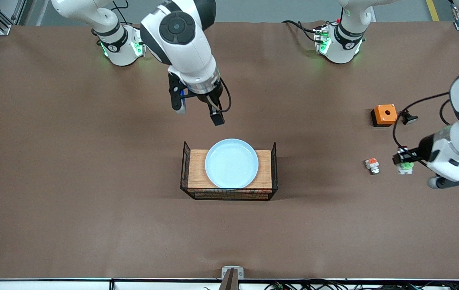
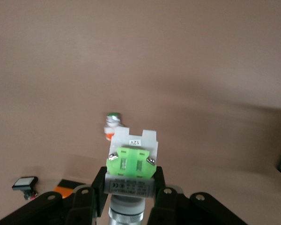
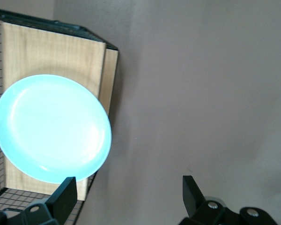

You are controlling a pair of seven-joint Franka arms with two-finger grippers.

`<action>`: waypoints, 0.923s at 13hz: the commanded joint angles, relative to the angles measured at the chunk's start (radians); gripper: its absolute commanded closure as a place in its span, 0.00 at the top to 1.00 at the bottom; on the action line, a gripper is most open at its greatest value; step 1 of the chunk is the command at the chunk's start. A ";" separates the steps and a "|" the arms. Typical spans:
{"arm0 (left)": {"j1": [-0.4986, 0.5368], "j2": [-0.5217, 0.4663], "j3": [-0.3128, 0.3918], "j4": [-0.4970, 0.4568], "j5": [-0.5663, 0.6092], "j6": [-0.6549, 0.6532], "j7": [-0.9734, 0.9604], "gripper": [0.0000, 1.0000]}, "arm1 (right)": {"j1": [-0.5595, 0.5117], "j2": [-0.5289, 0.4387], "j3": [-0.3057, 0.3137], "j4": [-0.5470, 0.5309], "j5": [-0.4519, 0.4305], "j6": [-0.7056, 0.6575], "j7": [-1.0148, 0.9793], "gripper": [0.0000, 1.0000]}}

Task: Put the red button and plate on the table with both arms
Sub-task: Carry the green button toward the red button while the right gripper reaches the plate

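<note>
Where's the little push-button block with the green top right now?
The green-topped white push-button block is gripped in the left gripper at the left arm's end of the brown table, beside the orange-topped button block.

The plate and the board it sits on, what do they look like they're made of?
The plate: probably glazed ceramic or smooth plastic; its pale blue surface is even and shows a soft sheen in the right wrist view, which can't settle it. The board: looks like light wood with visible grain lines, held in a black wire frame, apparently metal.
</note>
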 commanded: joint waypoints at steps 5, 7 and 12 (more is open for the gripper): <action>0.131 0.029 -0.002 -0.352 0.005 0.446 0.074 0.01 | 0.014 0.167 -0.005 0.120 -0.077 0.060 0.028 0.99; 0.173 0.066 -0.002 -0.378 0.055 0.510 0.075 0.01 | 0.025 0.193 -0.005 0.117 -0.081 0.085 0.030 0.99; 0.215 0.145 0.000 -0.413 0.090 0.640 0.080 0.04 | 0.054 0.245 -0.008 0.110 -0.090 0.138 0.060 0.87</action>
